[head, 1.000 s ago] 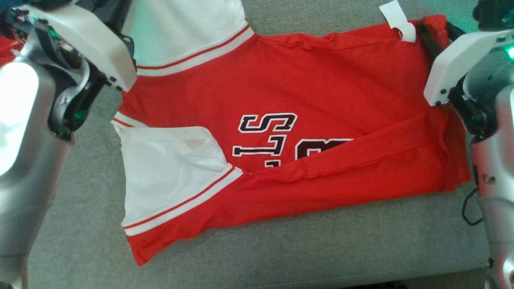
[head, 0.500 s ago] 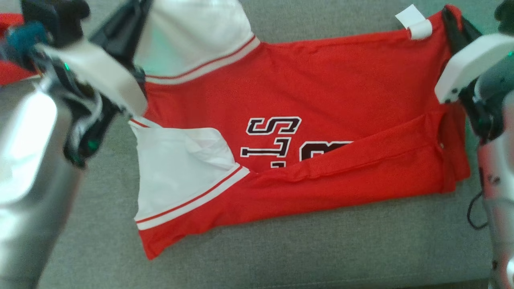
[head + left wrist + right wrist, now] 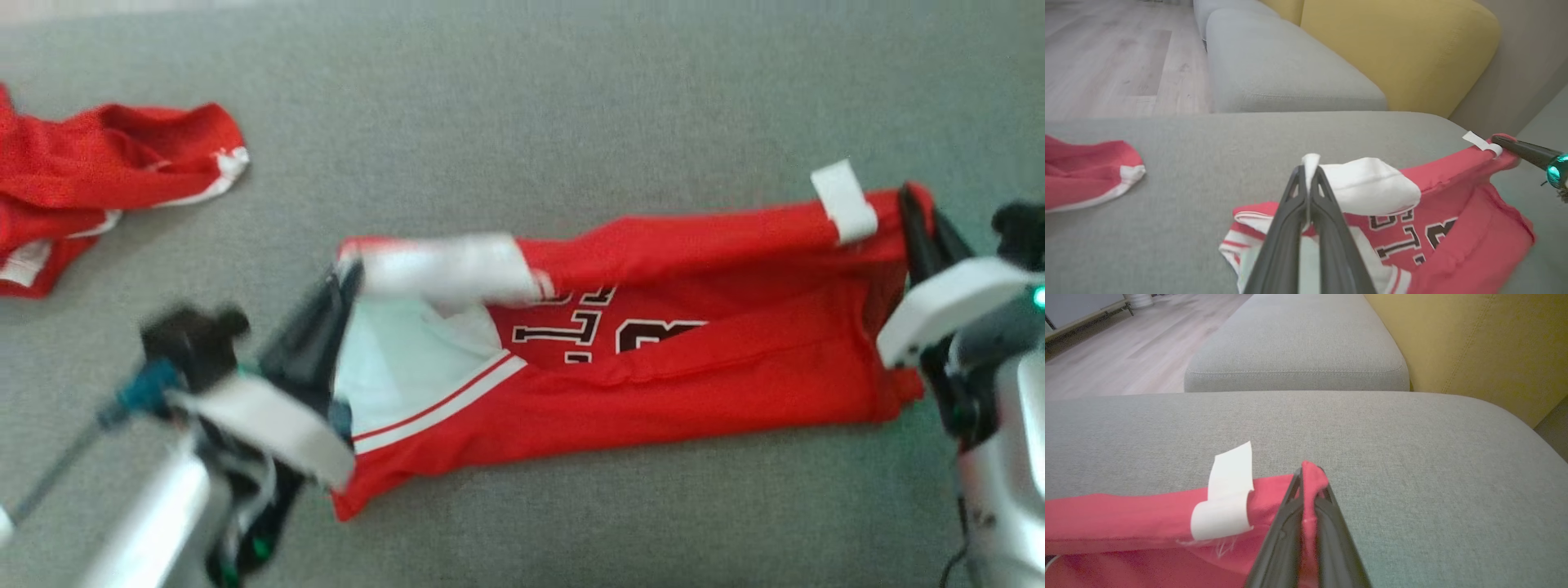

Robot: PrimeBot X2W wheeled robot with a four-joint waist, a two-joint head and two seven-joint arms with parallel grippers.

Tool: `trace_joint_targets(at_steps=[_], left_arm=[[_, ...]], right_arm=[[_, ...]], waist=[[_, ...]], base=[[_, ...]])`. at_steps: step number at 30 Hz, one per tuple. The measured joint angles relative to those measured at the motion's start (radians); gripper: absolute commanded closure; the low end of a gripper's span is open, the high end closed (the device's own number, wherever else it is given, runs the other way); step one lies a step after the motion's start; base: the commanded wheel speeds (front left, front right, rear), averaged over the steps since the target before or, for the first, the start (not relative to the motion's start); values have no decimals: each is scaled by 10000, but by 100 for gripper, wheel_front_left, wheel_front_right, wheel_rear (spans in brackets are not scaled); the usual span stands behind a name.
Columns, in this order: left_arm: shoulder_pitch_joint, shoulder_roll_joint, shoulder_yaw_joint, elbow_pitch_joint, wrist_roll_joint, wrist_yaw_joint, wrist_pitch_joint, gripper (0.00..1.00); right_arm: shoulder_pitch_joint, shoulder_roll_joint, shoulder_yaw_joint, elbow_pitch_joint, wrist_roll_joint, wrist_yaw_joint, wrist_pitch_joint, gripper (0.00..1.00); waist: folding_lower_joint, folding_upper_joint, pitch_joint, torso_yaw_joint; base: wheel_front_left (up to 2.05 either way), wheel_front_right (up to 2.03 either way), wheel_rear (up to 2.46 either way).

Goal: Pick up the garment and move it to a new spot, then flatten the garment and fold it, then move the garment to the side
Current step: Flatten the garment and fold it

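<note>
The garment (image 3: 653, 367) is a red jersey with white sleeves and dark lettering, lying across the grey cushion (image 3: 522, 122). My left gripper (image 3: 343, 282) is shut on its white sleeve edge (image 3: 1363, 183), which it holds lifted and folded over the lettering. My right gripper (image 3: 914, 208) is shut on the red corner (image 3: 1312, 477) beside the white tag (image 3: 1229, 494), holding that far edge raised. In the left wrist view the garment (image 3: 1433, 228) sags between both grips, with the right gripper's fingers (image 3: 1519, 149) at its far corner.
A second red and white garment (image 3: 90, 180) lies crumpled at the cushion's far left (image 3: 1081, 175). Beyond stand another grey cushion (image 3: 1298, 347) and a yellow backrest (image 3: 1486, 343). Wood floor (image 3: 1106, 61) runs past the sofa.
The right gripper has shut on the red corner. The left gripper has drawn the garment's far edge toward the near side, folding it over the lettering. The head camera has shifted.
</note>
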Motion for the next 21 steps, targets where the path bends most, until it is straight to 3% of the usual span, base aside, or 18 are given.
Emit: trace_joint_targets(at_steps=[6,7,9,10,11,12,17,21], left_arm=[[1592,-259,-316,293,-44,303,-656,100],[1716,-330,-351,464,-44,303,-817,100],[1850,-466,-472,834,-13,299,-1162,100],[1883,-556,-485,1012,-2,303,-1365,84],[1894,-669,-487,1181,-2,307,-1605,29],[1907,-754,-504,1298,29,305,-1787,0],[2371,-1064,-466,1732,115,468,-2667,0],[2928,-1193,-111,1726,117,894,-3338,0]], right_arm=[[1042,336,-313,-171,-15,0,-82,100],[1165,382,-359,-169,-48,0,-92,96],[1347,502,-454,-169,-125,0,-205,56],[1416,529,-456,-169,-178,0,-268,9],[1470,573,-493,-165,-221,0,-343,0],[1508,640,-579,-165,-253,0,-433,0],[2009,947,-1114,-171,-389,0,-872,0],[2530,1183,-1732,-288,-518,0,-1147,0]], waist=[[0,0,-605,125],[0,0,-669,136],[1,0,-769,147],[2,0,-808,145],[2,0,-844,143],[2,0,-875,137],[3,0,-1043,127],[2,0,-1183,156]], base=[[0,0,0],[0,0,0],[0,0,0],[0,0,0],[0,0,0],[0,0,0],[0,0,0],[0,0,0]])
